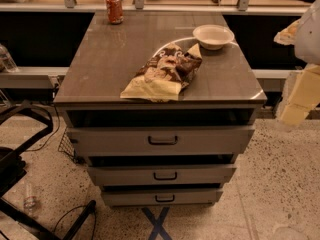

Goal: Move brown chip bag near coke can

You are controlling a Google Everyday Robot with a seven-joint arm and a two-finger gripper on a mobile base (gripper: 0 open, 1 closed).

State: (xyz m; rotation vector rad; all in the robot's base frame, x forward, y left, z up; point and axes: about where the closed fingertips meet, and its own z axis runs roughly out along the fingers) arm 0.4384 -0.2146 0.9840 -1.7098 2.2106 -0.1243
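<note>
The brown chip bag (pixel 165 74) lies flat on the grey cabinet top (pixel 110 59), near the front edge and right of centre, with pale tan ends. The coke can (pixel 114 7) stands upright at the far left corner of the top, well apart from the bag. My gripper (pixel 296 101) shows as pale blocky parts at the right edge of the view, off the cabinet's right side, clear of the bag and higher than the top.
A white round bowl (pixel 213 36) sits at the far right of the top, just behind the bag. The cabinet has three drawers (pixel 162 140) pulled slightly out. Black chair legs (pixel 20 134) and cables lie on the floor at the left.
</note>
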